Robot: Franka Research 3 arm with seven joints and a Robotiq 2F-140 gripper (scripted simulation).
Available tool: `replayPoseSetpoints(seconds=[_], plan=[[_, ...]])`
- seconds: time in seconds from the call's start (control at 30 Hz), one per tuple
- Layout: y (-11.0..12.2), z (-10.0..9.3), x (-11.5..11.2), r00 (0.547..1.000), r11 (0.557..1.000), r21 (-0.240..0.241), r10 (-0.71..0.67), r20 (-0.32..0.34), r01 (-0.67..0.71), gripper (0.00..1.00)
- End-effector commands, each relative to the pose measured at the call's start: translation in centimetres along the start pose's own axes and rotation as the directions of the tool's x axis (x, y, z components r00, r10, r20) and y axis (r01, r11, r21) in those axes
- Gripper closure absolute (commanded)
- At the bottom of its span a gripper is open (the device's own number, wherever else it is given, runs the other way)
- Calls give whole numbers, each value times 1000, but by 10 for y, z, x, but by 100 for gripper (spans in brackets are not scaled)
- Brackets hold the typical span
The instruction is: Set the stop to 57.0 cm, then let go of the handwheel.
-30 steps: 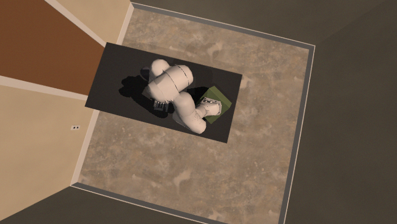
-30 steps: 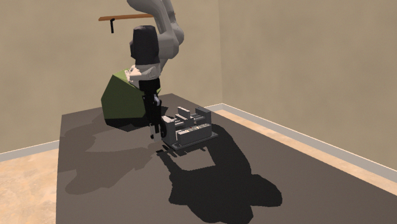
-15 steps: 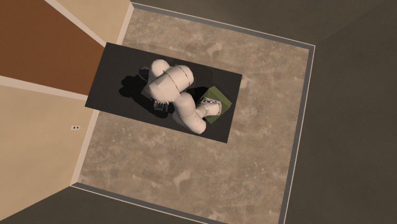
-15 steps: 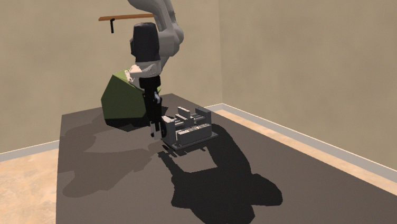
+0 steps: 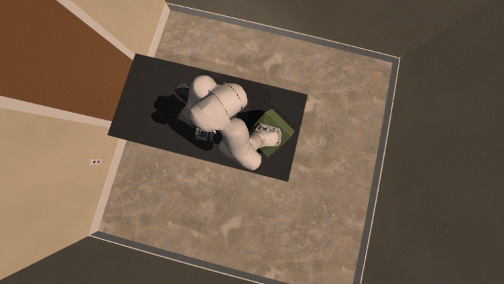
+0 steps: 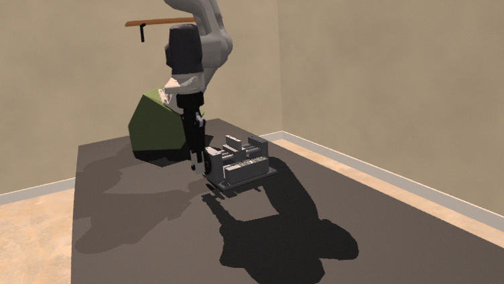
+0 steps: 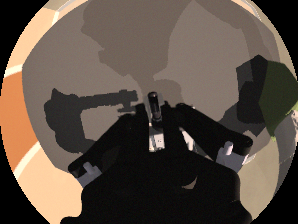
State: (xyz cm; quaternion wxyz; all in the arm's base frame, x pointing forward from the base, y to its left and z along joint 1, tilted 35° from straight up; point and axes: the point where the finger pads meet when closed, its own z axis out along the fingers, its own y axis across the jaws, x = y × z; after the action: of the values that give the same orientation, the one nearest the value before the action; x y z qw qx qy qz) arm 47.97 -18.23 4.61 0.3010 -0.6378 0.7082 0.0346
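My pincer (image 6: 197, 167) (image 7: 154, 101) nearly closed, gripping the handwheel (image 6: 208, 164) (image 7: 153, 102) by its knob; stop (image 6: 233, 142) partway along its rods; scale unreadable, so 57.0 cm unconfirmed; letting go still to do.

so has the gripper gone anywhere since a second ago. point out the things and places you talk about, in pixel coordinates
Yes, slightly: in the exterior view the gripper (image 6: 197, 166) (image 7: 154, 101) has its upper body a little higher against the green block (image 5: 286, 131) (image 6: 155, 124) (image 7: 280, 95).
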Motion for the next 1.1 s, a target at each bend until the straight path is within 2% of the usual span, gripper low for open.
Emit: replayPoseSetpoints(seconds=[0.0, 1.07], plan=[[0, -5, 2, 1000, 1000, -1, 3, -2, -3, 96], [17, -28, 2, 1000, 1000, -1, 3, -2, -3, 96]])
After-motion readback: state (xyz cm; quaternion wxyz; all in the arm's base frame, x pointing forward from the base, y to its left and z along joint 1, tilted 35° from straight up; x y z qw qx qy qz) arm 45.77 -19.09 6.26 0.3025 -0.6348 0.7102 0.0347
